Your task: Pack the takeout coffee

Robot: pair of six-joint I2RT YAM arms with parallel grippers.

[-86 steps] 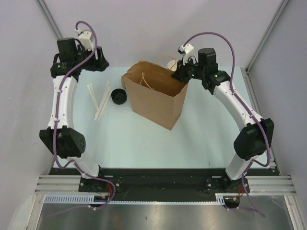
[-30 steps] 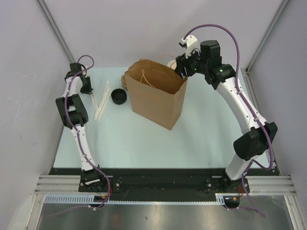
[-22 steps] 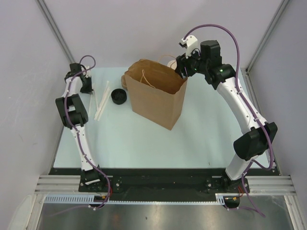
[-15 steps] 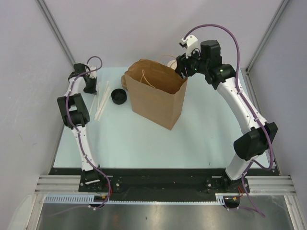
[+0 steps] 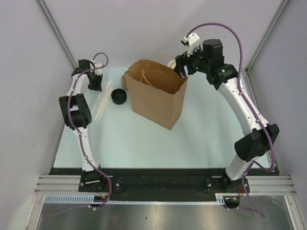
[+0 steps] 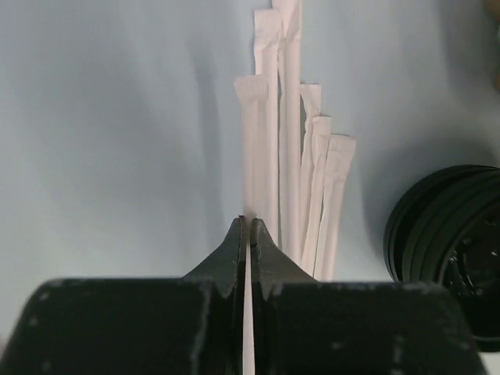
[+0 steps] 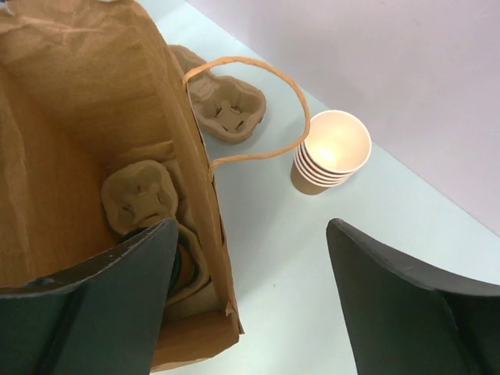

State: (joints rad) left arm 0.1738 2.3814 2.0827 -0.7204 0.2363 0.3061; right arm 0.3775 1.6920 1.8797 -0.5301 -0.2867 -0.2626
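On the bench (image 5: 144,143) a brown paper bag (image 5: 158,103) is stood open, and the right pincer (image 7: 250,228) is held wide over its rim. The takeout coffee (image 7: 184,266) is seen low inside the bag, half hidden by one finger of that pincer. The left pincer (image 6: 248,224) is shut over wrapped straws (image 6: 289,156).

A pale mint table (image 5: 124,143) stands between plain grey-lilac walls (image 5: 144,24). Slanting metal posts (image 5: 52,24) mark the far corners. Along the near edge run an aluminium rail (image 5: 57,183) and a brushed steel sheet (image 5: 158,218).
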